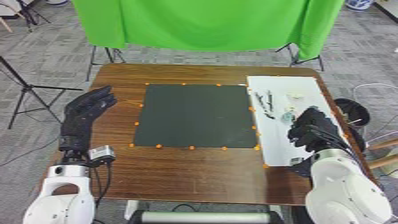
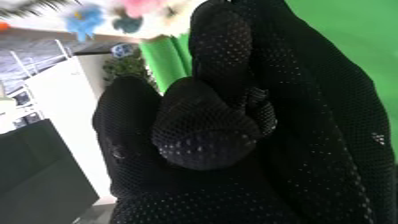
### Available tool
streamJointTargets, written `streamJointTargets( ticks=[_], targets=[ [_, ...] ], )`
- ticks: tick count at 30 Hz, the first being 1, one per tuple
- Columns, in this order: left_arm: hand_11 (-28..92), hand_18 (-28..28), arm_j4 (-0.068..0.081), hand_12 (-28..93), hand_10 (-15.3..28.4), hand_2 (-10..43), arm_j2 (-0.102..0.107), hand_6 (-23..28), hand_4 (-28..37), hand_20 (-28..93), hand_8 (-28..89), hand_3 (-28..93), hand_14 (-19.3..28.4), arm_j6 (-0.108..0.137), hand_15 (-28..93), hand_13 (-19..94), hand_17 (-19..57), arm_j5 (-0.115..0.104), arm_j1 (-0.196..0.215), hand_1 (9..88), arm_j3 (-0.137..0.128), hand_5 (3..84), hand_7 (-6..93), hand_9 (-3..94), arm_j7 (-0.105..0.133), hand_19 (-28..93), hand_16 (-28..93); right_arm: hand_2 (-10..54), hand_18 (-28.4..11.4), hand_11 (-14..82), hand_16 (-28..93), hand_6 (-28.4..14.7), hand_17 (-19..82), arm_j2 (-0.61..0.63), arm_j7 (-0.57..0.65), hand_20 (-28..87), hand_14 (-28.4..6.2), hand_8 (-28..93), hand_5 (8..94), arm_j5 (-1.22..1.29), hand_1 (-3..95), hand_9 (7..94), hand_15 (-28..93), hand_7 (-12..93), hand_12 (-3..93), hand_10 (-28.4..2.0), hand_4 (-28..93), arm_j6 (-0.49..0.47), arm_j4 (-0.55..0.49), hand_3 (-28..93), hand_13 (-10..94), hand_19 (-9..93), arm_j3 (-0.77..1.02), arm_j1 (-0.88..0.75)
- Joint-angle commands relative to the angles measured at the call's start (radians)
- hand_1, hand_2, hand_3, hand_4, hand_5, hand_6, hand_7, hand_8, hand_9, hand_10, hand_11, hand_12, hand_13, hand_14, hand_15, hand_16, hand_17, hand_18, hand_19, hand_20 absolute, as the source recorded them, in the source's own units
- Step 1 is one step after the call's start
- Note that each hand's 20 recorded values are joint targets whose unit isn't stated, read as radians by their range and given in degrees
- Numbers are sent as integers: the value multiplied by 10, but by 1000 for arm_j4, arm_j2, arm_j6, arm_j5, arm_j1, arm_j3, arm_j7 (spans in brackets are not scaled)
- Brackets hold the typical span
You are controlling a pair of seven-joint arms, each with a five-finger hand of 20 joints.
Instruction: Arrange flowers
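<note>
Can't tell the openness of the black-gloved right hand (image 1: 313, 127) at the long white board (image 1: 279, 154) — might, by closing off-centre, snag the blue artificial flower (image 2: 84, 20) and pink artificial flower (image 2: 142, 6) there together — or, by sweeping low, scatter the thin dark stems (image 1: 269, 100). Can see the straight-fingered, black-gloved left hand (image 1: 87, 105), holding nothing.

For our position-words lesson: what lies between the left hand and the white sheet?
A dark mat, edged with orange dots, as the head view shows.

Dark mat (image 1: 195, 116) on brown wooden table (image 1: 178, 175), right robot hand (image 1: 313, 131) over white sheet (image 1: 277, 142), green cloth (image 1: 204, 25) beyond
</note>
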Motion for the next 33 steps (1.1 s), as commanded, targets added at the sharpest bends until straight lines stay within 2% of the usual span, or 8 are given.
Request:
streamJointTargets(
  ticks=[1, 5, 8, 10, 16, 24, 30, 33],
  targets=[
    [206, 147, 28, 102, 133, -93, 63, 33, -167, 260, -81, 654, 172, 5, 289, 386, 77, -19, -20, 344, -1, 502, 167, 481, -10, 236, -7, -95, -38, 386, 239, -48, 775, 26, -24, 475, 25, 276, 709, 62, 573, 886, 658, 402, 434, -117, 230, 44, -48, 584, 937, 898, -17, 68],
    [205, 147, 67, 101, 133, -83, 136, 34, -175, 259, -82, 648, 172, 18, 288, 386, 78, -43, -49, 338, -19, 503, 166, 482, -15, 235, -7, -95, -38, 386, 239, -48, 775, 23, -27, 472, 23, 273, 709, 121, 572, 885, 658, 402, 434, -115, 230, 40, -36, 585, 937, 900, -64, 141],
    [206, 146, 98, 101, 133, -55, 167, 34, -198, 255, -82, 657, 174, 34, 288, 387, 79, -73, -61, 305, -45, 504, 167, 483, -22, 230, -8, -95, -38, 386, 239, -48, 775, 10, -43, 470, 23, 273, 709, 140, 571, 886, 659, 403, 433, -115, 229, 44, -12, 586, 937, 901, -119, 199],
    [206, 146, 124, 101, 134, -41, 174, 33, -217, 251, -82, 665, 174, 54, 289, 389, 81, -86, -64, 291, -63, 505, 167, 484, -24, 226, -8, -95, -38, 386, 238, -48, 775, -8, -51, 469, 23, 272, 709, 137, 571, 886, 660, 403, 433, -115, 228, 46, 6, 587, 937, 902, -169, 241],
    [208, 145, 187, 101, 135, -28, 166, 31, -237, 248, -82, 677, 173, 121, 292, 394, 81, -180, -65, 277, -76, 509, 171, 490, -23, 221, -8, -95, -38, 388, 237, -48, 775, -71, -64, 465, 25, 269, 710, 163, 571, 887, 661, 405, 432, -115, 228, 39, 80, 587, 937, 905, -328, 368],
    [209, 142, 263, 102, 134, -33, 155, 29, -242, 245, -85, 692, 173, 145, 292, 395, 83, -177, -85, 267, -30, 512, 180, 494, -33, 210, -9, -95, -39, 392, 236, -48, 775, -143, -76, 461, 25, 264, 711, 198, 572, 889, 665, 409, 428, -116, 230, 54, 220, 586, 937, 911, -482, 516],
    [210, 140, 282, 102, 132, -35, 150, 28, -244, 244, -87, 696, 172, 149, 292, 397, 85, -169, -77, 267, -9, 514, 184, 494, -39, 203, -9, -95, -39, 396, 234, -48, 776, -191, -92, 458, 26, 259, 711, 226, 574, 888, 668, 413, 424, -116, 234, 68, 289, 583, 937, 914, -566, 587],
    [210, 141, 305, 102, 132, -39, 145, 27, -243, 245, -88, 701, 171, 142, 291, 396, 85, -158, -86, 264, 12, 513, 185, 493, -44, 202, -9, -95, -39, 397, 234, -48, 776, -214, -94, 456, 26, 256, 711, 239, 574, 889, 669, 419, 422, -115, 236, 69, 321, 581, 937, 916, -595, 608]
  ],
)
